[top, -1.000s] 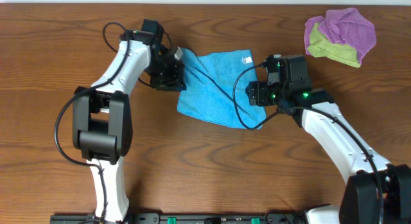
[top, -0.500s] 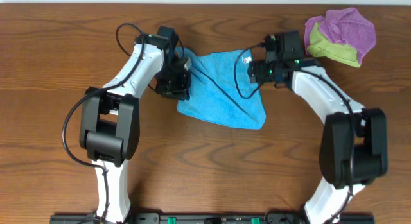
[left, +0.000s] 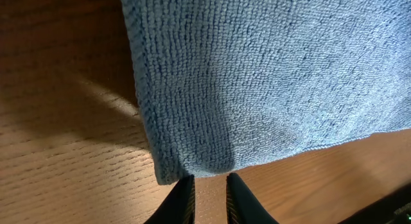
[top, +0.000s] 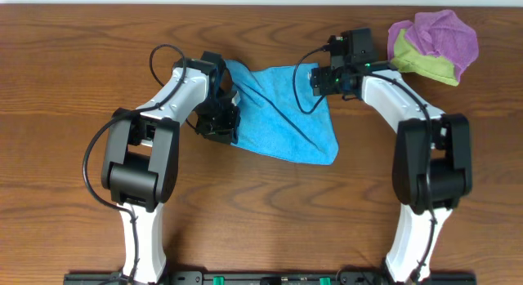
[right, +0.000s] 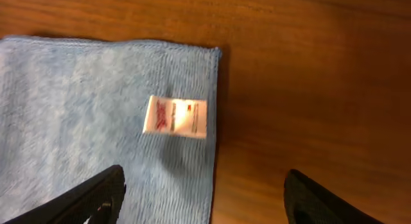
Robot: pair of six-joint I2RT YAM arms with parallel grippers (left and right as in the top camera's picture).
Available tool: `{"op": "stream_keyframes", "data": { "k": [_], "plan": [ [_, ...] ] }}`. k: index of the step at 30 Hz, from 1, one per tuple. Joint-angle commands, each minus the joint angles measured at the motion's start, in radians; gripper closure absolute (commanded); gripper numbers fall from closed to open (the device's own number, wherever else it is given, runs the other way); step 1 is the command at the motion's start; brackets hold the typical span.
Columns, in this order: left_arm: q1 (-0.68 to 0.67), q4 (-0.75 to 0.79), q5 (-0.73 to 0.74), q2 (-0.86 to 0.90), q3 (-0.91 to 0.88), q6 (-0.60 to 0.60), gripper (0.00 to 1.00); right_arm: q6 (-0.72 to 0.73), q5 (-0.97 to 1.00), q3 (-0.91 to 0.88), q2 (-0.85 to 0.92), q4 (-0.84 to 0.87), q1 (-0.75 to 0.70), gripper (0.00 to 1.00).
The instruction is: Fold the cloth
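A blue cloth (top: 282, 113) lies spread flat on the wooden table, with a dark crease running across it. My left gripper (top: 222, 126) hovers at its lower left corner. In the left wrist view the cloth (left: 270, 76) fills the upper part, and my left gripper (left: 209, 198) stands just short of the corner, narrowly open over bare wood. My right gripper (top: 321, 79) is at the top right corner. There the right gripper (right: 205, 205) is wide open, straddling the cloth's (right: 96, 102) edge below the white tag (right: 174, 117).
A bundle of purple and green cloths (top: 433, 44) sits at the back right of the table (top: 82, 195). Both arms' cables loop over the area near the blue cloth.
My right gripper swung from the cloth's right edge up to its top right corner. My left gripper slid down the left edge towards the lower left corner. The cloth stays flat.
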Motion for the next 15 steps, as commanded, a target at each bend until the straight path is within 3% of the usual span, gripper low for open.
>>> {"op": "stream_keyframes", "data": {
  "k": [1,5,9,15],
  "plan": [
    [0.000,-0.002,-0.010,-0.011,-0.010,0.017,0.82,-0.015,0.001,0.053,0.043,0.006,-0.015,0.21],
    [0.000,-0.005,-0.010,-0.011,-0.022,0.015,0.82,-0.013,0.001,0.105,0.089,0.015,-0.015,0.25],
    [0.000,-0.004,-0.010,-0.011,-0.043,0.014,0.83,-0.011,-0.003,0.132,0.120,0.021,-0.015,0.35],
    [0.000,-0.002,-0.010,-0.011,-0.047,0.014,0.82,-0.003,-0.034,0.134,0.153,0.031,-0.014,0.37]
  ]
}}
